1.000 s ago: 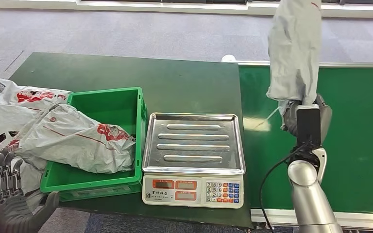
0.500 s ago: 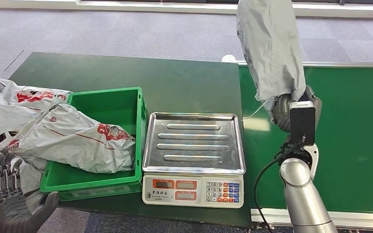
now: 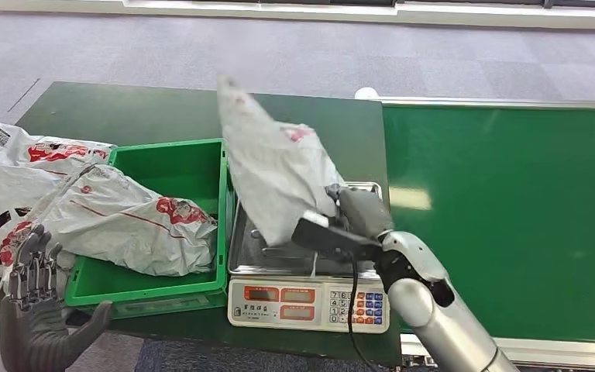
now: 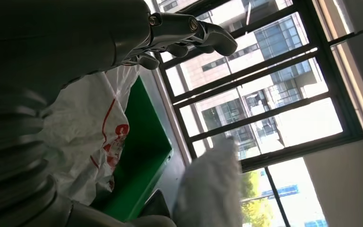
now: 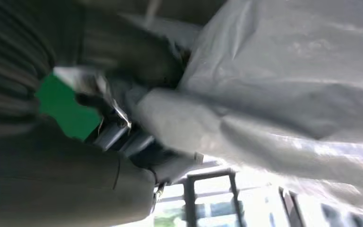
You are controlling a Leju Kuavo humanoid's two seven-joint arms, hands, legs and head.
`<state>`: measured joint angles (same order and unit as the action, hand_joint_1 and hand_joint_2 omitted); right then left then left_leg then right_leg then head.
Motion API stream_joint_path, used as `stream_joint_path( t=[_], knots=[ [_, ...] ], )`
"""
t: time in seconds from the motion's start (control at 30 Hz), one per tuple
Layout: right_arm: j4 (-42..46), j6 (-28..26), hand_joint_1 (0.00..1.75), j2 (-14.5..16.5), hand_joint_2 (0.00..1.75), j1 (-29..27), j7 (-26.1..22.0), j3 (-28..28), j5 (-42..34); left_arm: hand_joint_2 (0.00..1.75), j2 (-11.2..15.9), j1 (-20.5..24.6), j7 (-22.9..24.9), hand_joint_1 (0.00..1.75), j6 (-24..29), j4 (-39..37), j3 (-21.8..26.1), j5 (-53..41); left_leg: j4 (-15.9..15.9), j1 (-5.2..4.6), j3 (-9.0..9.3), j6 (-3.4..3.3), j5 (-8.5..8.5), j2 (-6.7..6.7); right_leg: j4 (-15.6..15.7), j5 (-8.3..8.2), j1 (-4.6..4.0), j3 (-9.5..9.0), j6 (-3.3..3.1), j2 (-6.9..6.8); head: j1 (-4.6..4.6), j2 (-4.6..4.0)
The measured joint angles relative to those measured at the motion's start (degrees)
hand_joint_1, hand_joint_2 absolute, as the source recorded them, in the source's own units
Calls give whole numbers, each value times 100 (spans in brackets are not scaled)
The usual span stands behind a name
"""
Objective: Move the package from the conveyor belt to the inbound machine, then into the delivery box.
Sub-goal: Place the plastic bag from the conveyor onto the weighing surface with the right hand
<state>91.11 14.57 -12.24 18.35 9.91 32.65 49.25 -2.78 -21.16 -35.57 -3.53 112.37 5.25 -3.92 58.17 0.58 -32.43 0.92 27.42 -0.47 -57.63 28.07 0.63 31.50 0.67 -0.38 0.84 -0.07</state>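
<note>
My right hand (image 3: 354, 211) grips a grey plastic package (image 3: 275, 167) by one end and holds it tilted over the metal tray of the scale (image 3: 372, 265), its free end reaching toward the green box (image 3: 167, 166). In the right wrist view the package (image 5: 293, 85) bulges past my fingers (image 5: 123, 137). The green conveyor belt (image 3: 511, 209) lies bare to the right. My left hand (image 3: 35, 310) hangs open by the table's near left corner, beside the box; its fingers (image 4: 194, 33) are spread.
The green box holds another grey package with red print (image 3: 124, 221). More packages (image 3: 8, 167) lie piled on the table left of it. The scale's keypad (image 3: 354, 303) faces me. Dark green table top (image 3: 294, 124) stretches behind the scale.
My right arm has swung left from over the belt and tipped down, carrying the package from upright to slanting above the scale tray. My left hand has risen slightly.
</note>
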Motion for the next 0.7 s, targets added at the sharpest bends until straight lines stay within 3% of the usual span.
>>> stream_joint_path(
  t=[0.07, 0.17, 0.37, 0.5, 0.63, 0.7],
  knots=[
    [397, 488, 175, -566, 175, -187, -60, 309, 400, 175, -123, -102, 28, 0, -157, 96, 48, -103, 2, -5, -17, -6, 4, -9, 3, 0, 11, 3, 6, -10, -2, 0],
    [816, 899, 175, -1185, 175, -154, -319, 495, 330, 175, -315, -164, 43, 0, -342, 225, 156, -182, 4, -17, -32, -15, 9, 10, 4, -10, 24, 20, 20, 7, -1, 0],
    [978, 1745, 175, -1825, 175, 957, -520, 803, -580, 175, -621, -170, 15, 0, -709, 336, 392, -290, 6, -20, -29, -29, -8, 21, 6, -25, 24, 26, 35, 24, -1, 0],
    [978, 1883, 175, -2048, 175, 1680, -380, 1121, -1053, 175, -797, -165, -13, 0, -921, 358, 606, -337, 6, -19, -27, -23, -17, 18, 5, -31, 17, 24, 28, 19, 0, 0],
    [977, 1930, 0, -2178, 175, 2116, -276, 1390, -1401, 175, -958, -167, -50, 0, -1070, 420, 795, -406, 5, -18, -30, -23, -18, 18, 3, -31, 18, 26, 27, 21, -1, 0],
    [976, 2006, 0, -2224, 175, 2380, -228, 1545, -1748, 175, -1045, -166, -67, 0, -1192, 456, 905, -437, 5, -18, -30, -23, -18, 20, 2, -32, 19, 29, 27, 23, -1, 0]
  ],
)
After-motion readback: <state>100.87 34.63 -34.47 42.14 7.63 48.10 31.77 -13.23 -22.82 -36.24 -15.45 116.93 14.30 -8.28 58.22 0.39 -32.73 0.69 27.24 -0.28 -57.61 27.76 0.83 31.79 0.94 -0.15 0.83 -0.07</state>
